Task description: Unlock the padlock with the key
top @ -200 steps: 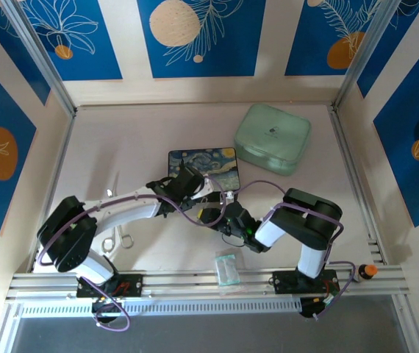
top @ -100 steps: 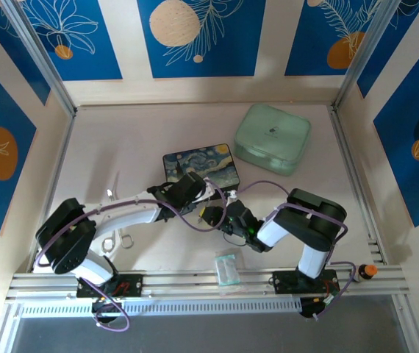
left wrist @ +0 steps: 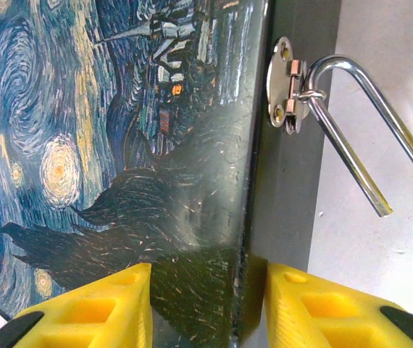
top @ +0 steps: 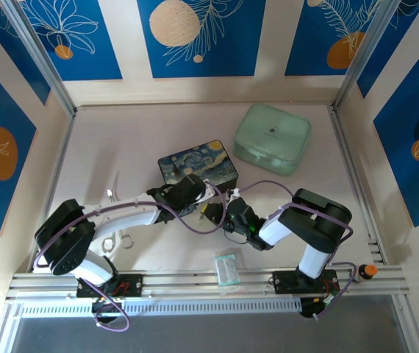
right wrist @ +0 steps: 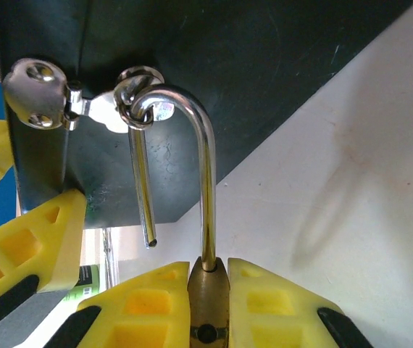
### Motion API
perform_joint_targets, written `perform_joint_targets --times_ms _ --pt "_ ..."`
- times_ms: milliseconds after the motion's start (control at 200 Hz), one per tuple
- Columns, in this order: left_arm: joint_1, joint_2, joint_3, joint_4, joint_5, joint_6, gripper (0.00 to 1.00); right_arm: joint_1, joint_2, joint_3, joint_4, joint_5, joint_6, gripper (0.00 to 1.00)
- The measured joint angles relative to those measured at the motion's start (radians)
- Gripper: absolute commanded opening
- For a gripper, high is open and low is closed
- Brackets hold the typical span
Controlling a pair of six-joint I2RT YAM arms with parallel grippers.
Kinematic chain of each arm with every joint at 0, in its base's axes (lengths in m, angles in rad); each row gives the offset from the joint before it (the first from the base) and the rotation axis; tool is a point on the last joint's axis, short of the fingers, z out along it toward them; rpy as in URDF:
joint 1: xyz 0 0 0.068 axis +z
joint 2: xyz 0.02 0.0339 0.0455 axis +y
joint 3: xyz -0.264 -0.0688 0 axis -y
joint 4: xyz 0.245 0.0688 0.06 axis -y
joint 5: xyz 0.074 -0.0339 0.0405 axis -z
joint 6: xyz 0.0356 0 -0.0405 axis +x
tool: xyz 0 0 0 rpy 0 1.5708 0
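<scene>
Padlock (right wrist: 208, 286) looks unlocked: shackle's free end out, hooked through the hasp (right wrist: 90, 101) of the painted box (left wrist: 119, 145); right jaws clamped on its brass body; left jaws clamped on the box edge. Task seems essentially done; at most unhooking left.

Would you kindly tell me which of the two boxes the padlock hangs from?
The starry-night painted box: the shackle of the padlock is hooked through its latch ring. The mint-green case lies apart, farther back.
</scene>
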Motion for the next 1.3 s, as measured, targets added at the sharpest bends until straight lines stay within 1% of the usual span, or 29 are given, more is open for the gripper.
perform_joint_targets --times_ms 525,981,1301 --pt "-0.004 0.0 -0.01 0.025 0.0 0.0 0.4 -0.018 -0.03 0.011 -0.037 0.008 0.061 0.04" --pt "-0.005 -0.002 -0.018 0.037 -0.003 0.0 0.39 -0.02 -0.037 0.02 -0.061 0.007 0.069 0.04" --pt "-0.005 -0.001 -0.023 0.056 -0.002 0.0 0.4 -0.043 -0.037 0.02 -0.054 -0.012 0.069 0.04"
